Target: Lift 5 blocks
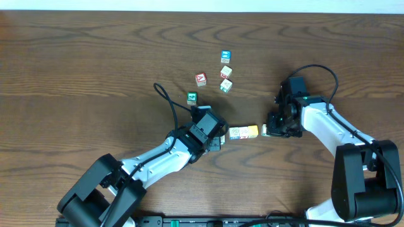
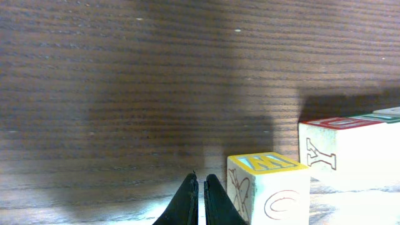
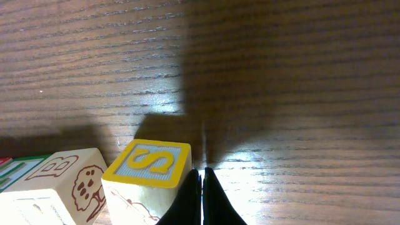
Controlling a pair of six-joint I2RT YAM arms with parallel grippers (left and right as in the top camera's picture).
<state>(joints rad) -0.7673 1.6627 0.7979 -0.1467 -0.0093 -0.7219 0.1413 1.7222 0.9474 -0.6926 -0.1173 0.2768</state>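
Both arms reach low toward a row of blocks (image 1: 243, 132), their pincers closed and empty.

On the wooden table (image 1: 76, 63) we see the left arm (image 1: 158, 154) stretch in from the near left and the right arm (image 1: 328, 123) bend in from the near right, wrists facing each other. The row lies flat on the table between them. The left gripper (image 2: 200, 197) has its fingers pressed together, holding nothing, just beside the W block (image 2: 262, 164). The right gripper (image 3: 201, 194) is likewise closed and empty, just beside the S block (image 3: 150, 164).
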